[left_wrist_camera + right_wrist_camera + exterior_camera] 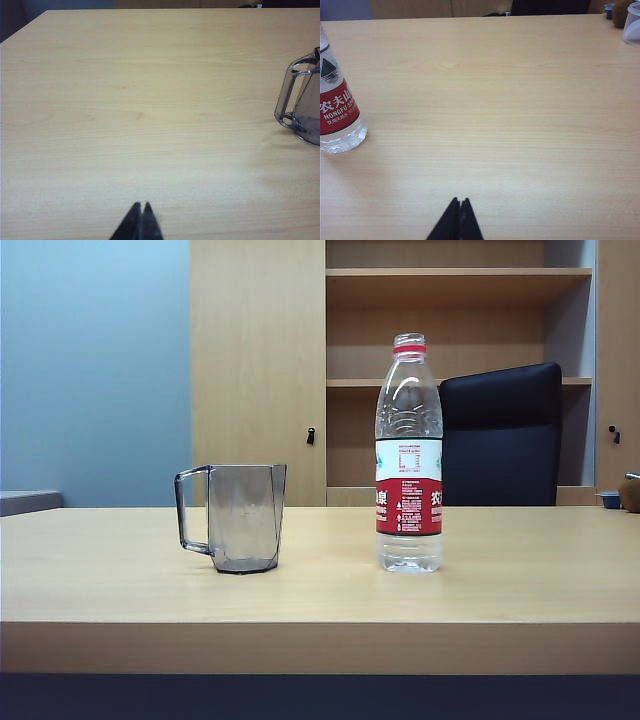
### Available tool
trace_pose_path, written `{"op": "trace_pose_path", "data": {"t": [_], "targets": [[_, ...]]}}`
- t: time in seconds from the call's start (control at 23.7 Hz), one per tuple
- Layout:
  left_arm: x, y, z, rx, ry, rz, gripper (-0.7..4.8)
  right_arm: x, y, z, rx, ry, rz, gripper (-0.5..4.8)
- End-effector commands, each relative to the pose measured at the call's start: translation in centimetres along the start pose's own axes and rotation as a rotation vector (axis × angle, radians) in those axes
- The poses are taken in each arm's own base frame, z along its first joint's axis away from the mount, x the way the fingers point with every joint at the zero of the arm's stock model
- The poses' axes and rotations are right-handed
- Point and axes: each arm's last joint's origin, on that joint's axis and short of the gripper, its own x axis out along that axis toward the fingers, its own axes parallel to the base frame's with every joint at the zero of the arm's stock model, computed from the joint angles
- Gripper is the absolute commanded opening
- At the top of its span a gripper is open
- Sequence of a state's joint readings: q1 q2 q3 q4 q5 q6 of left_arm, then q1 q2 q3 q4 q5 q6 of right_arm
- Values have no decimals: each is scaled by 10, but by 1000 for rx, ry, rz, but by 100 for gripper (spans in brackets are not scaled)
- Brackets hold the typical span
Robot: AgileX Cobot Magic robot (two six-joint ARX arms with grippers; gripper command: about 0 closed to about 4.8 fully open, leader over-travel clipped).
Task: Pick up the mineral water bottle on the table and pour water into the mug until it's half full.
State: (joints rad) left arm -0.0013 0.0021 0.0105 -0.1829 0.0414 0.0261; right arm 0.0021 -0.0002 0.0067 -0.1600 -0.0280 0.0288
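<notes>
**Bottle and mug upright, both claws shut and empty**

In the exterior view we see the bottle (pixel 409 455) standing upright right of centre on the counter (pixel 320 615), no cap on its neck, with clear water (pixel 409 552) showing below the label. The mug (pixel 243 517) stands well apart from it, left of centre, handle turned toward the left edge of the frame. Neither arm shows there.

In its wrist view, the left claw (pixel 140 206) hangs over bare counter, tips pressed together and gripping nothing; the mug sits far off to one side. The right claw (pixel 459 201) is likewise closed on nothing, the bottle standing well away from it.
</notes>
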Motion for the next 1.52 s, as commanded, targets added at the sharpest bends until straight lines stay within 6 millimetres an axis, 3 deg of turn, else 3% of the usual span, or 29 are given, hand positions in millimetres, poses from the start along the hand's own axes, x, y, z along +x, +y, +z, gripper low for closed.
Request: {"op": "trace_pose_path", "data": {"t": [0.04, 0.3, 0.42, 0.51, 0.59, 0.72, 0.84, 0.89, 0.93, 1.01, 1.1, 1.27, 1.35, 1.44, 1.52], "targets": [[0, 0, 0, 0, -4, 0, -5, 0, 0, 1, 25, -13, 1, -8], [0, 0, 1, 1, -10, 1, -5, -3, 0, 11, 67, -42, 3, -8], [-1, 0, 8, -19, -55, -6, -5, -7, 1, 21, 201, -71, 9, -8], [-15, -1, 48, -52, -253, -55, -5, -22, 2, 52, 380, -140, 31, -9], [-39, -2, 93, -29, -468, -82, -5, -44, 5, 89, 301, -220, 90, 6], [-51, -3, 115, -19, -446, -149, -5, -68, 10, 127, 135, -323, 199, 54], [-34, -9, 125, 1, -287, -391, -5, -75, 15, 164, 106, -323, 311, 99], [-22, -11, 126, -6, -214, -482, -5, -71, 16, 180, 91, -305, 357, 191], [-14, -12, 125, -15, -168, -528, -5, -66, 17, 188, 82, -285, 380, 218], [4, -13, 118, -54, -36, -607, -5, -45, 19, 202, 67, -219, 437, 217], [15, -14, 110, -86, 64, -663, -5, -18, 23, 201, 40, -140, 485, 217], [18, -15, 108, -89, 85, -694, -5, 47, 43, 171, 11, 100, 484, 249], [13, -15, 110, -78, 56, -693, -5, 80, 64, 144, -24, 154, 516, 259], [10, -15, 111, -73, 41, -692, -5, 95, 72, 126, -20, 168, 537, 302], [7, -15, 113, -67, 26, -693, -5, 105, 77, 108, -17, 214, 521, 378]]}}
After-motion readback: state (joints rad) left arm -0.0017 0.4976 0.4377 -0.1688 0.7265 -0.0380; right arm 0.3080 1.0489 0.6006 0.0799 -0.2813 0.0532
